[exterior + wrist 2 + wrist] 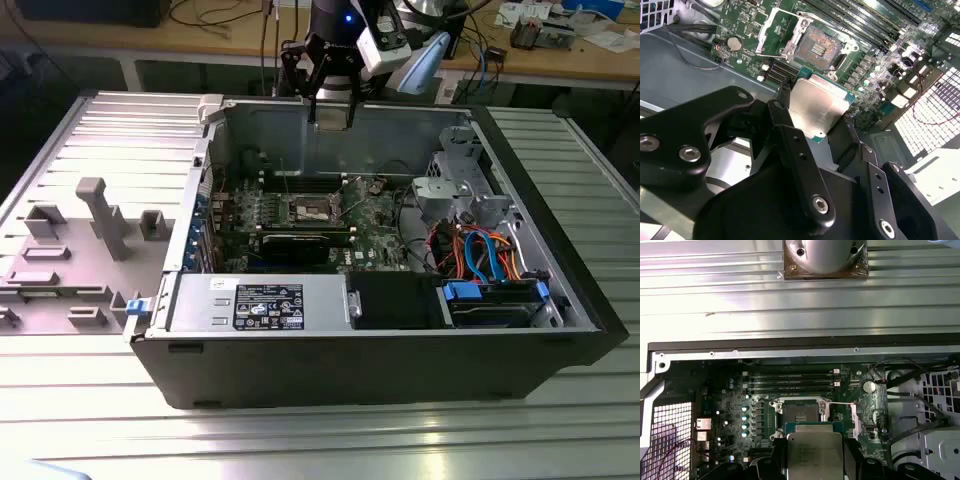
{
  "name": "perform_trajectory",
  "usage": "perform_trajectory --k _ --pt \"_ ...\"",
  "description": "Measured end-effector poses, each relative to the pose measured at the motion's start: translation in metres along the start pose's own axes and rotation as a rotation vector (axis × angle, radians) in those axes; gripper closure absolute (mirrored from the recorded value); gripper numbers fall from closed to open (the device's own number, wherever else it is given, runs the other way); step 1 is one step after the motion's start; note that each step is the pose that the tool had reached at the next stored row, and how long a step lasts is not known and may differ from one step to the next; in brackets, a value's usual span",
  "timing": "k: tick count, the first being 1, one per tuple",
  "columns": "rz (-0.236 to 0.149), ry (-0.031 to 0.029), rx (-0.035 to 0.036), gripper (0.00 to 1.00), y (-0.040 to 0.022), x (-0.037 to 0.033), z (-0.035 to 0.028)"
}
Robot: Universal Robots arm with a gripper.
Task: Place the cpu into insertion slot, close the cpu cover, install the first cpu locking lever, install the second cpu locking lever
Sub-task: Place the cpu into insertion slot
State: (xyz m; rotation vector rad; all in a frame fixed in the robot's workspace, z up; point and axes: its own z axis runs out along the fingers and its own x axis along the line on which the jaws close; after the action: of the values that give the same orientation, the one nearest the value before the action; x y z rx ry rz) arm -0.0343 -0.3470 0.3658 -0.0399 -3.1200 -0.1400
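Note:
My gripper [333,108] hangs above the back wall of the open computer case, shut on the cpu [333,113]. In both wrist views the cpu [816,106] [812,450] is a flat silvery square with a green edge, pinched between the black fingers [784,107]. Below it on the green board lies the insertion slot [818,47] [800,413] [312,208], dark-centred and uncovered. The cpu cover [774,31] stands swung open beside the slot. A thin locking lever [840,403] sticks out next to the slot. The cpu is well above the slot, not touching it.
The case [560,300] lies on a ribbed metal table [300,440]. Long memory slots [790,380] run beside the socket. A long black card [300,243], a power supply [265,305], a drive cage [455,190] and coloured cables [480,255] crowd the case. A grey panel [90,220] lies at the exterior view's left.

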Motion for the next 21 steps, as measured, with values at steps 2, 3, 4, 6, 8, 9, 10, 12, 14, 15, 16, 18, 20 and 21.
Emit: perform_trajectory --k 2,3,4,6,8,9,10,12,14,15,16,18,20,21 --pt "0.000 0.0000 0.0000 0.45 0.0000 0.0000 0.0000" --pt "0.000 0.0000 0.0000 0.45 0.0000 0.0000 0.0000" --pt "0.000 0.0000 0.0000 0.45 0.0000 0.0000 0.0000" --pt "0.000 -0.0001 -0.0001 0.45 -0.0002 0.0000 0.0000" --pt "0.000 -0.0001 0.0000 0.45 -0.0009 0.0000 0.0000" --pt "0.009 -0.0007 0.0002 0.45 -0.0009 0.0000 0.0000" --pt "0.020 -0.0017 0.0002 0.45 -0.0010 -0.0001 0.0001" --pt "0.035 -0.0030 0.0000 0.45 -0.0010 -0.0001 0.0002" --pt "0.037 -0.0033 -0.0002 0.45 -0.0010 0.0000 0.0003" --pt "0.037 -0.0033 -0.0002 0.45 -0.0010 0.0000 0.0003" --pt "0.037 -0.0033 -0.0002 0.45 -0.0010 0.0000 0.0003" --pt "0.037 -0.0033 -0.0002 0.45 -0.0010 0.0000 0.0003" --pt "0.037 -0.0034 -0.0002 0.45 -0.0010 0.0000 0.0003" --pt "0.037 -0.0033 -0.0002 0.45 -0.0010 0.0000 0.0003"
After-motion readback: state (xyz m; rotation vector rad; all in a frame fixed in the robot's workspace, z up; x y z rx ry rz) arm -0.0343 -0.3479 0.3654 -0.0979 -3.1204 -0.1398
